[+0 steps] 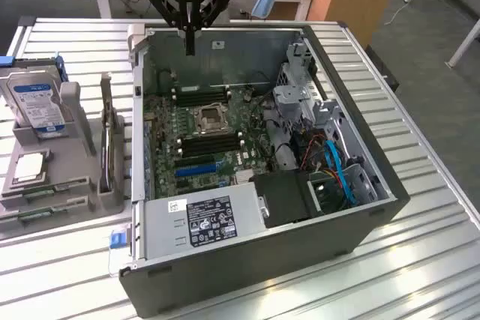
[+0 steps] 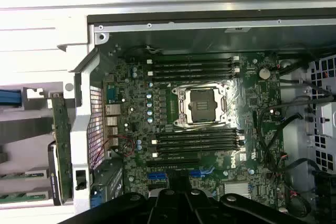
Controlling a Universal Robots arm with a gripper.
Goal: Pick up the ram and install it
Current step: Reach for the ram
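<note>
Above the far wall of the open computer case [image 1: 247, 267], the gripper [image 1: 190, 49] hangs with its fingers pressed together, gripping nothing. Well apart from it, at the exterior view's left, the ram [image 1: 46, 189] stands on edge in a grey holder [image 1: 81, 121] on the bench [image 1: 420, 260], just beside the square processor chip [image 1: 30, 166].

"What goes missing in the exterior view?"

"The arm above the gripper [image 1: 190, 47] runs off at twelve o'clock, and the grey tray [image 1: 105, 198] is cut off at nine o'clock. The ram [image 1: 41, 191] sits sunk in a tray slot, showing just a green edge."

"And the labels?"

"The print on the hard drive [image 1: 36, 103] and the power supply [image 1: 202, 219] is too small to read. The supply also hides the motherboard [image 1: 202, 140] at six o'clock."
</note>
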